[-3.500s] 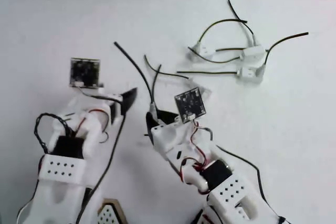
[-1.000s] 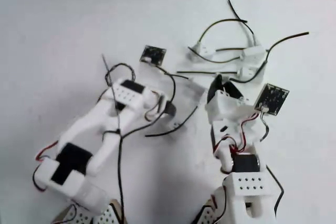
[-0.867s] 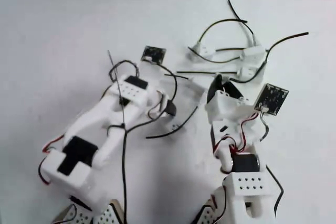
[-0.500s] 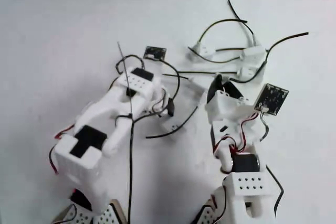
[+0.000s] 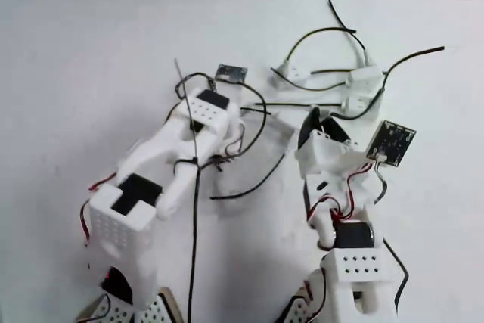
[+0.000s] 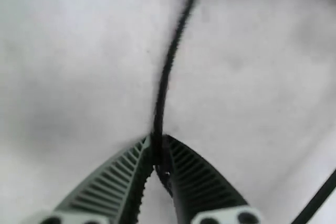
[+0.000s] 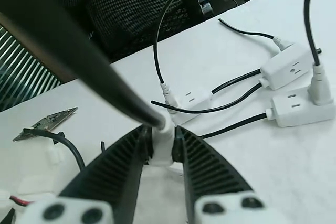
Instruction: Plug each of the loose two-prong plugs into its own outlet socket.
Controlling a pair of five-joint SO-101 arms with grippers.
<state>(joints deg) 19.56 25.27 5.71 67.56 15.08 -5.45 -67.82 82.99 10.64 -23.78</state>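
Note:
My right gripper is shut on a white two-prong plug, whose black cable rises out of it. Beyond it lie three white outlet sockets; the nearest right one has a plug in it. In the high view this gripper sits just short of the sockets with the plug at its tip. My left gripper is shut on a thin black cable just above the table. The left arm lies across the table's middle and hides its own fingers.
A loose black cable curves across the white table between the two arms. More cables trail from the sockets toward the far right. Open table lies to the left and far left.
The left arm swung from the near left over to the middle and kept creeping toward the sockets. The small white plug beside the loose cable went under it. The right arm stayed still over the last second.

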